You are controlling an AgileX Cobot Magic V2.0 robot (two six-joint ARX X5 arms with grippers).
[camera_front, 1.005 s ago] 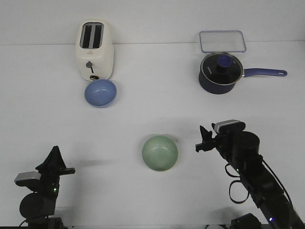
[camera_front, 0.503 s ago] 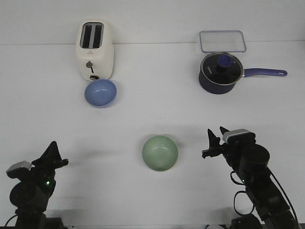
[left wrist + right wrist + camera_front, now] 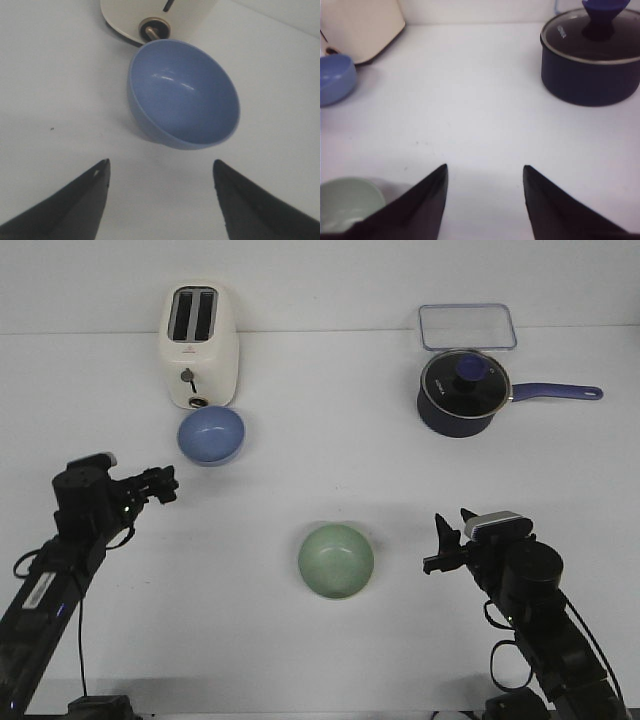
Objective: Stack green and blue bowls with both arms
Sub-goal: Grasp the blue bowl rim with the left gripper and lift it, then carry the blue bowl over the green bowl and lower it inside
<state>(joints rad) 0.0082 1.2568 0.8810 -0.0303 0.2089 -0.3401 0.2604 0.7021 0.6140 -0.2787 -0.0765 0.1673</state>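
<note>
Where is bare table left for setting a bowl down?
Bare table runs between toaster and saucepan, down to the green bowl. Crowded: blue bowl beside the toaster with left gripper near; clear container behind the saucepan.

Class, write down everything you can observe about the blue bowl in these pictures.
The blue bowl is small, round and periwinkle, with a matte, plastic-looking surface. It stands upright and empty on the white table, just in front of the cream toaster, close enough that contact cannot be ruled out. The left pincer is open and aimed at it without touching. The green bowl sits apart.
</note>
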